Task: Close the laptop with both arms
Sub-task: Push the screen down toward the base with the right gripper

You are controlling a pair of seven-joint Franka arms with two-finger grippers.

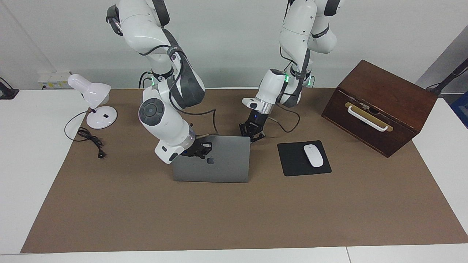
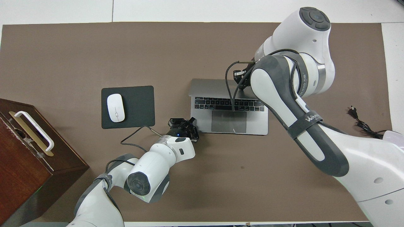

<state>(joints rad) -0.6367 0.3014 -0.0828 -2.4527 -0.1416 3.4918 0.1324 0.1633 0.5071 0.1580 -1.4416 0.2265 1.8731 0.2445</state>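
The silver-grey laptop (image 1: 219, 166) stands open in the middle of the brown mat, its lid with the apple logo turned away from the robots. The overhead view shows its black keys and trackpad (image 2: 228, 121). My right gripper (image 1: 199, 149) is at the lid's top edge, near the corner toward the right arm's end; it also shows in the overhead view (image 2: 240, 75). My left gripper (image 1: 252, 132) is low, with its fingers shut, by the base's corner nearest the robots on the left arm's end; it also shows in the overhead view (image 2: 183, 124). It holds nothing.
A black mouse pad (image 1: 292, 160) with a white mouse (image 1: 313, 155) lies beside the laptop toward the left arm's end. A brown wooden box (image 1: 380, 106) with a white handle stands past it. A white desk lamp (image 1: 93, 96) and its cord lie at the right arm's end.
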